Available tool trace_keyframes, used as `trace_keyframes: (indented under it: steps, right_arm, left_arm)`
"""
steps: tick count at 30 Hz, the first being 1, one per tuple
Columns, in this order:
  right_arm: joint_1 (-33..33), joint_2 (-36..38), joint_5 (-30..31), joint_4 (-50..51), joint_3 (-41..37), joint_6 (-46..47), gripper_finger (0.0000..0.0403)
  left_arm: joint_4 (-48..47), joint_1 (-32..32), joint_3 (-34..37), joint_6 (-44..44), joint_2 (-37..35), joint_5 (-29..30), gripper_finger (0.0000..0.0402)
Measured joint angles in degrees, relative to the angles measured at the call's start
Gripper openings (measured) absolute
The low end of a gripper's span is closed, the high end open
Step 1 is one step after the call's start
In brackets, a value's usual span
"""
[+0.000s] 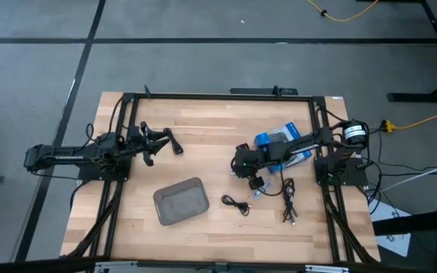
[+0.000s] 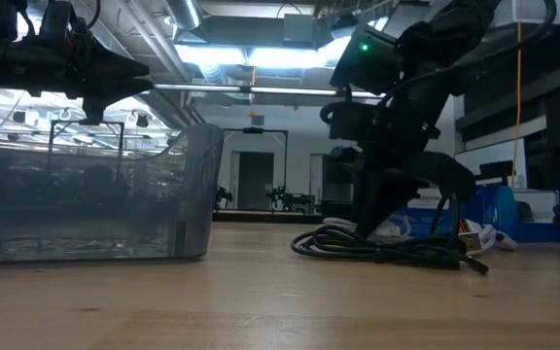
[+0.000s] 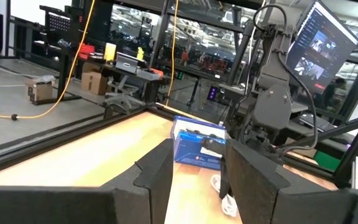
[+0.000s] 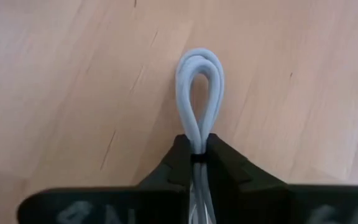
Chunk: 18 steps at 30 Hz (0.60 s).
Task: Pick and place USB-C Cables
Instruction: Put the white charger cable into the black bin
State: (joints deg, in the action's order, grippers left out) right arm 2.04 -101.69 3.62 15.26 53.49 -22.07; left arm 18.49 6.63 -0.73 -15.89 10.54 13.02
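My right gripper (image 4: pixel 197 157) points down at the table's right-middle (image 1: pixel 253 180), shut on a white USB-C cable (image 4: pixel 200 81). A black cable bundle (image 1: pixel 236 203) lies on the wood between it and the grey tray (image 1: pixel 180 201). More black cables (image 1: pixel 288 202) lie toward the right edge. In the low view the black bundle (image 2: pixel 387 248) lies in front of the right gripper (image 2: pixel 377 219). My left gripper (image 3: pixel 197 180) is open and hovers over the table's left-far part (image 1: pixel 161 141), touching nothing. My right gripper pinches the white cable's bundled strands between its two fingers (image 4: pixel 224 163), just behind a looped end (image 4: pixel 201 68) that sticks out past the fingertips. It comes from above, pointing down. Whether the loop rests on the wood or hangs just over it, I cannot tell.
A blue plastic packet (image 1: pixel 283 139) lies under the right arm, toward the far right; it also shows in the left wrist view (image 3: pixel 197 146). Black frame rails (image 1: pixel 218 96) run along the table's far, left and right sides. Bare wood lies between the tray and the left gripper.
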Motion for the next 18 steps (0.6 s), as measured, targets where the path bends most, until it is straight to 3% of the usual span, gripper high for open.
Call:
trace_keyframes:
  steps: [10,18]
  right_arm:
    - [-0.43,0.35,5.58,-0.33,14.43,-0.85,0.0029]
    - [0.99,-1.57,-13.36,-18.34,23.33,4.70,0.0029]
  left_arm:
    - [0.07,0.00,0.00,-0.03,0.01,0.01,0.0140]
    - [0.53,0.00,0.00,-0.05,-0.01,3.38,0.0140]
